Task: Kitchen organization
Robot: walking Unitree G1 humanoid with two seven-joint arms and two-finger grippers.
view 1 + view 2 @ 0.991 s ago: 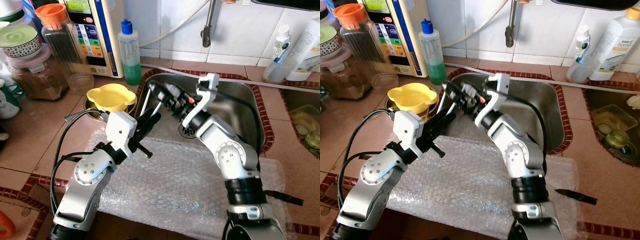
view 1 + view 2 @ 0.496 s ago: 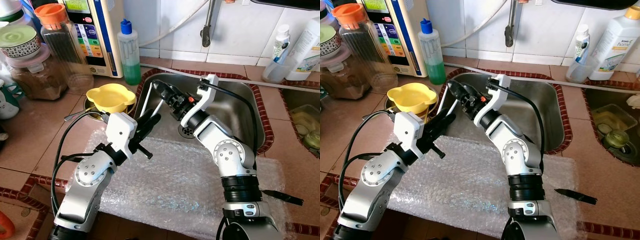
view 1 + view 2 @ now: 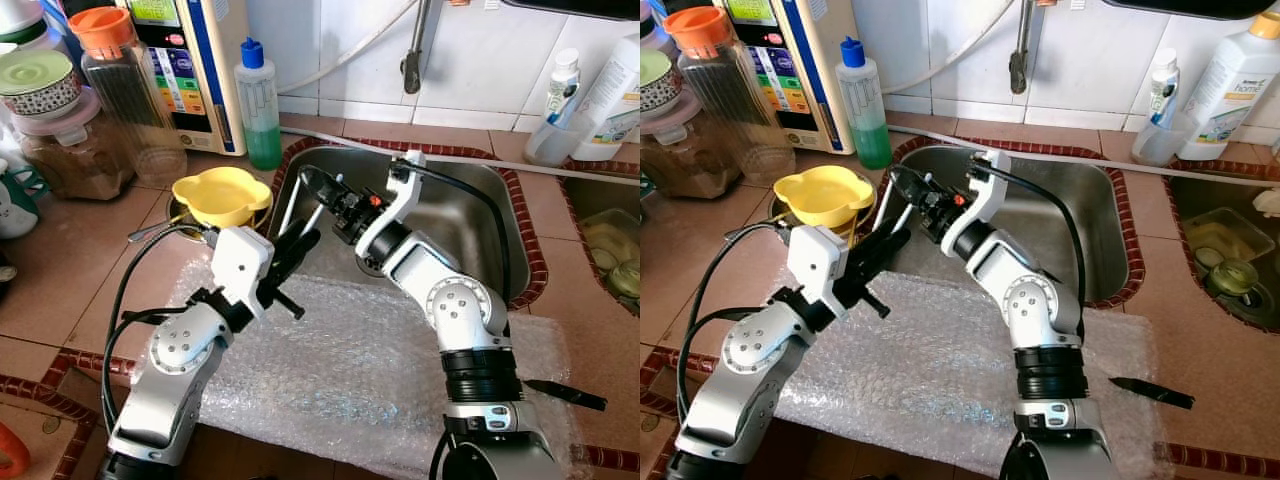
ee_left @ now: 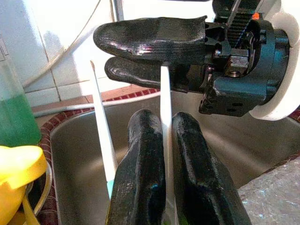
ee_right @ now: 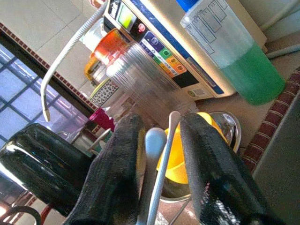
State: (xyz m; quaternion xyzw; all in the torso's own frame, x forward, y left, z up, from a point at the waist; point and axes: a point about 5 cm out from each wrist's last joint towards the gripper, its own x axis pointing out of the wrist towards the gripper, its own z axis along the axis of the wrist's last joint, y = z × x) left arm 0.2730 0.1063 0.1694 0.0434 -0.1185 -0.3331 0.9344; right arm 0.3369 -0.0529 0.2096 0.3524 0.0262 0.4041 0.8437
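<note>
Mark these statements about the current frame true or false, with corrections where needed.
1. The left tool is shut on a thin white utensil. True.
2. The yellow bowl sits inside the sink. False: it rests on the counter to the robot's left of the sink.
3. A bottle of green liquid stands behind the yellow bowl. True.
4. The right tool hangs idle at the robot's side. False: it reaches over the sink's left edge, meeting the left tool.
5. Bubble wrap covers the counter in front of the sink. True.

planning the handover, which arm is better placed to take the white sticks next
Right, probably: the right gripper already straddles the tops of the white sticks, while the left gripper pinches one lower down at the sink edge.
</note>
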